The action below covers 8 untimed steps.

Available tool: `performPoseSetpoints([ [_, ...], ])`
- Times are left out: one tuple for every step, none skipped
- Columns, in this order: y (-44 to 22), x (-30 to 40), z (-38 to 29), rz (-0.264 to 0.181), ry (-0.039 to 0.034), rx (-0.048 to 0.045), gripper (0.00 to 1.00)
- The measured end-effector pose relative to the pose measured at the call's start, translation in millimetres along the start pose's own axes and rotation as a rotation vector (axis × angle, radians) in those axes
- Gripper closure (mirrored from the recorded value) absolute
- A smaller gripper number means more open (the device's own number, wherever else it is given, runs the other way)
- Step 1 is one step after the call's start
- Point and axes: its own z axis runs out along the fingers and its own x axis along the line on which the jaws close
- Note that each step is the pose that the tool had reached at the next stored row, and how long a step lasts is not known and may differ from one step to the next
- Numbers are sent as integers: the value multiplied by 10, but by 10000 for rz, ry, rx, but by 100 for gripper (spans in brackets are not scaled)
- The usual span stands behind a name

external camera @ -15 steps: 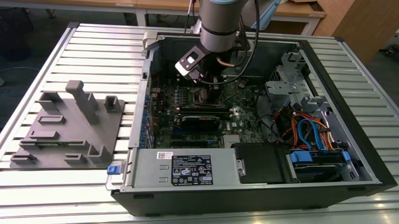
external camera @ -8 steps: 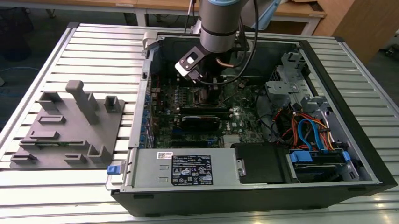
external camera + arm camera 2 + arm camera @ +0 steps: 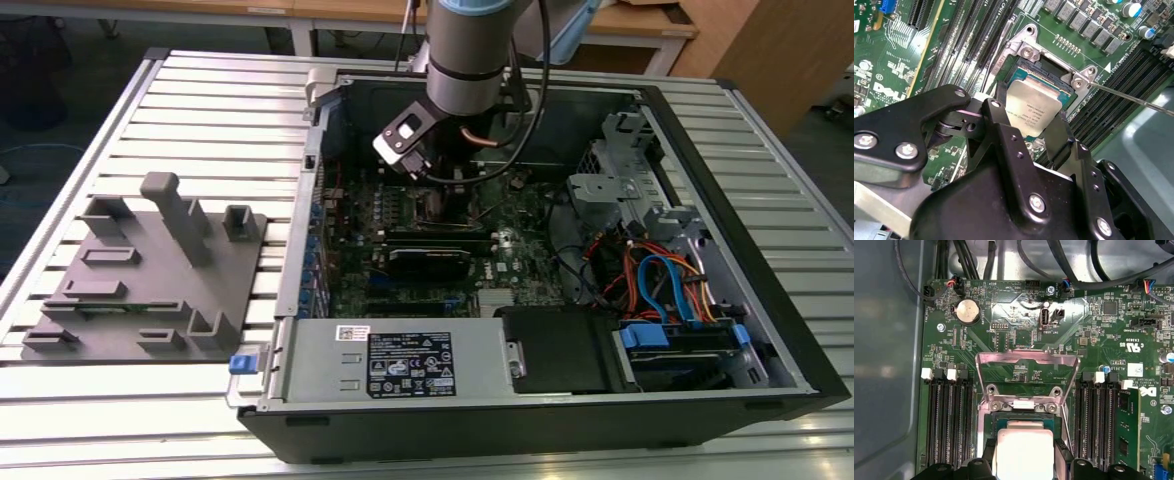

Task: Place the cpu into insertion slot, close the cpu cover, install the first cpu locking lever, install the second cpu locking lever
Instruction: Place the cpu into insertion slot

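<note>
My gripper (image 3: 1026, 126) reaches into the open computer case (image 3: 747, 150) and is shut on the cpu (image 3: 1035, 111), a flat grey square held by two opposite edges between the black fingers (image 3: 996, 117). The cpu (image 3: 1024, 450) hangs slightly tilted right over the insertion slot (image 3: 1051, 80), whose silvery rim shows beyond it. Whether it touches the slot I cannot tell. The cpu cover (image 3: 1026, 371) stands raised on its hinge beyond the slot. A thin locking lever (image 3: 1134, 99) sticks out free from one corner. In the exterior view the gripper (image 3: 447, 185) is low over the green board.
Long black memory slots (image 3: 949, 415) flank the slot on both sides. A grey power-supply box (image 3: 387, 365) lines the case's near edge. Drive bays with blue and orange cables (image 3: 667, 290) are on the exterior view's right. A grey fixture (image 3: 147, 280) lies outside, on the exterior view's left.
</note>
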Motion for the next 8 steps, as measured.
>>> performPoseSetpoints([
  [-1,2,4,11,4,-1,46],
  [-2,3,8,21,6,-1,46],
  [-3,3,12,29,8,-1,46],
  [-4,4,15,37,9,-1,46],
  [-4,4,20,44,11,-1,46],
  [-4,5,25,50,12,-1,46],
  [-4,5,30,55,13,-1,46],
  [-5,5,34,60,15,-1,46],
])
